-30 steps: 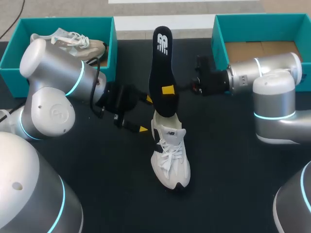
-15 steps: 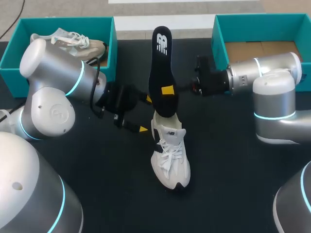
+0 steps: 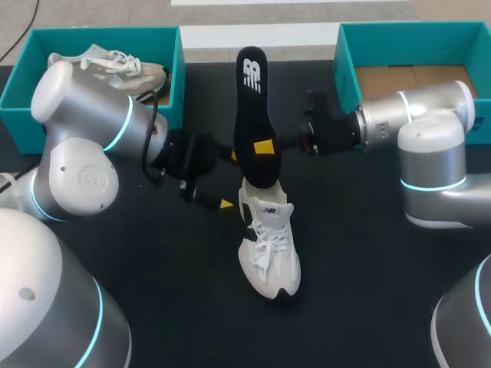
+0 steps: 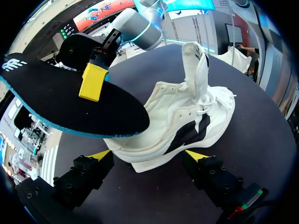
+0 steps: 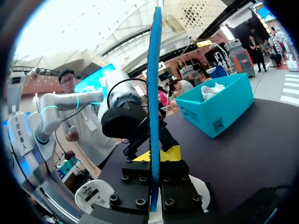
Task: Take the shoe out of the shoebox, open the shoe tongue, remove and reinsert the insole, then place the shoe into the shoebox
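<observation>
The shoe point(image 3: 268, 245) stands on its sole on a matte black desk point(image 3: 368, 291), toe pointing toward the robot. Two teal shoeboxes sit well beyond the shoe's heel. The left shoebox point(image 3: 100, 34), off to the shoe's left, holds a second pale shoe point(image 3: 123, 65). The right shoebox point(image 3: 345, 54), off to the shoe's right, shows a bare brown cardboard floor.

The left arm point(image 3: 84, 146) brings the left fingers point(image 3: 234, 156) in low beside the shoe's heel. They are spread apart: in the left wrist view the shoe point(image 4: 187, 121) lies just ahead of the two tips point(image 4: 100, 155), which stop just short of its sole and hold nothing.

The right arm point(image 3: 414, 115) comes in above and behind the shoe's heel. The right fingers point(image 3: 265, 146) are clamped on the insole point(image 3: 253, 115) about a third of the way up it. The insole rises steeply from the heel, its rounded lower end at the shoe's collar; whether that end sits inside the shoe cannot be told. From the right wrist the insole point(image 5: 153, 93) shows edge-on, upright between the fingers point(image 5: 170, 153), with the left shoebox point(image 5: 219, 112) past it.

The shoe is off-white fabric with a black side panel, a thick pale sole, white laces and its tongue pulled straight up. The insole point(image 4: 70, 107) is thin, flat and long, with a black face, a blue-green rim and white print at its far end. The fingers are black blocks with yellow tips point(image 4: 93, 81).
</observation>
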